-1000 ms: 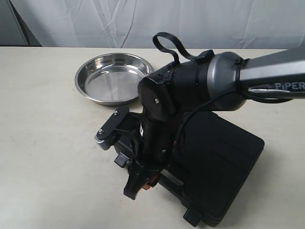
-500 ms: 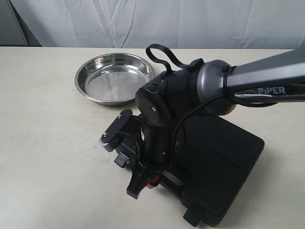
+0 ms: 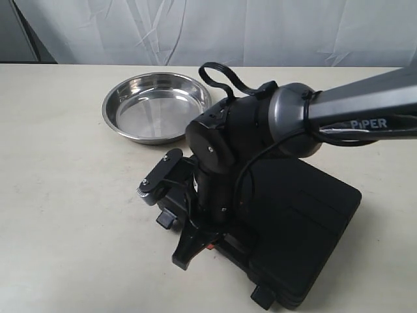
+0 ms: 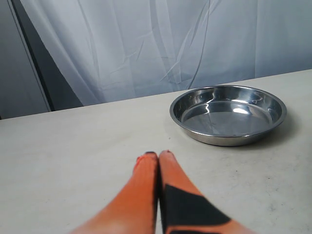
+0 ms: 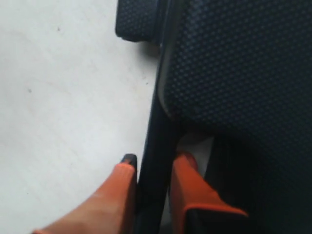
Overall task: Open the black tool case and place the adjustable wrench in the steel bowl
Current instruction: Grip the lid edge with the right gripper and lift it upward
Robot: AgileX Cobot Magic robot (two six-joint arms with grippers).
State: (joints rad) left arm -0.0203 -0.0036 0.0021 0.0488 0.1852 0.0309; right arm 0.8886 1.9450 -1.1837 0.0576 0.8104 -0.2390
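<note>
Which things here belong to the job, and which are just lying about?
Part of the job:
black tool case, shut
steel bowl, empty
right gripper, fingers either side of the case's edge
The wrench is not in view.

Not part of it:
left gripper, shut on nothing, over the table
white curtain behind

Right arm [image 3: 365, 98] — apparently "PIPER"

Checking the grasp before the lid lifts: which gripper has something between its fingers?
The right gripper: its orange fingers clamp a black bar of the black tool case. The left gripper is shut on nothing, pointing toward the steel bowl.
</note>
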